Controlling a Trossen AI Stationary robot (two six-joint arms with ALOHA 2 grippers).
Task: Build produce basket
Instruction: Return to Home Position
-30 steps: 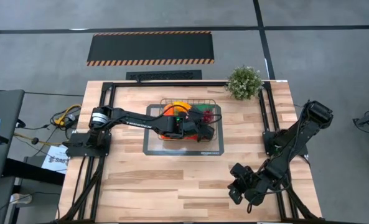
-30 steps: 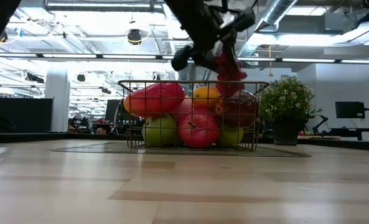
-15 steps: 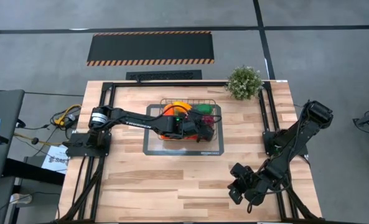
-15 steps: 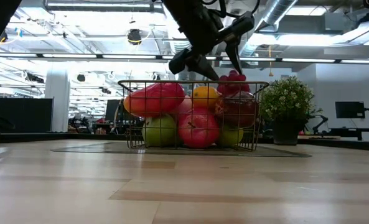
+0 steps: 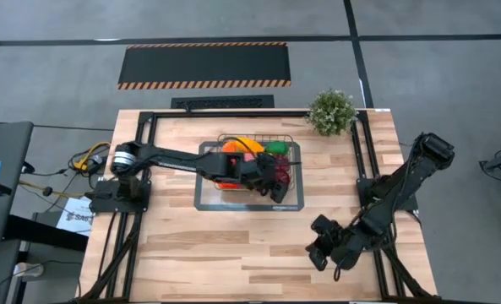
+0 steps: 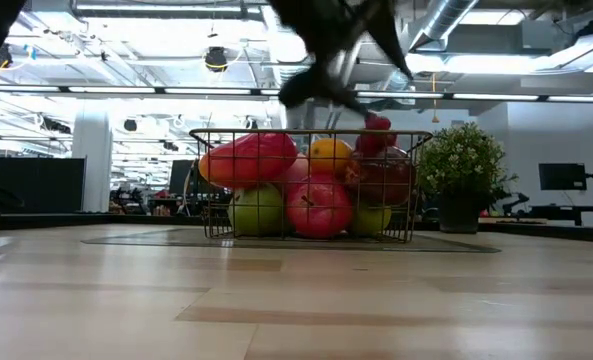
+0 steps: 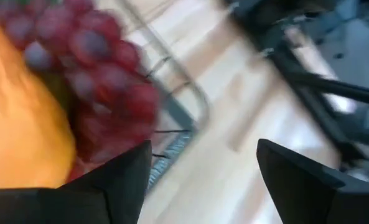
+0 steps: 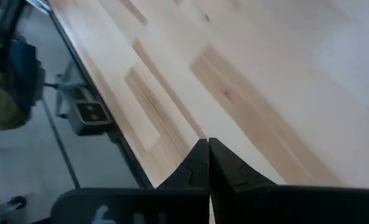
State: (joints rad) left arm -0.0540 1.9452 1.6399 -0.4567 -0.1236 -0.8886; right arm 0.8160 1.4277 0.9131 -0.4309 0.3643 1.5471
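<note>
Left arm: stretched from its base across the desk (image 5: 233, 245), left claw (image 7: 203, 144) poised above the wire basket's (image 6: 216, 200) right end, fingers spread wide, nothing between them. Basket: on the grey tray (image 5: 206, 198) at mid-desk, heaped with toy produce (image 6: 318, 208); red grapes (image 7: 91, 56) lie on top at its right end. Right arm: folded at the desk's near right corner, right claw (image 8: 207, 149) pinched closed, empty.

Produce (image 6: 316, 205) fills the basket (image 6: 216, 215) to its rim, and the left gripper (image 5: 277, 179) hangs over the open top, blocking entry from above. The table (image 5: 216, 245) in front lies open, bounded by the right gripper (image 5: 322, 252) at the front right and the potted plant (image 5: 332, 111) at the far corner.
</note>
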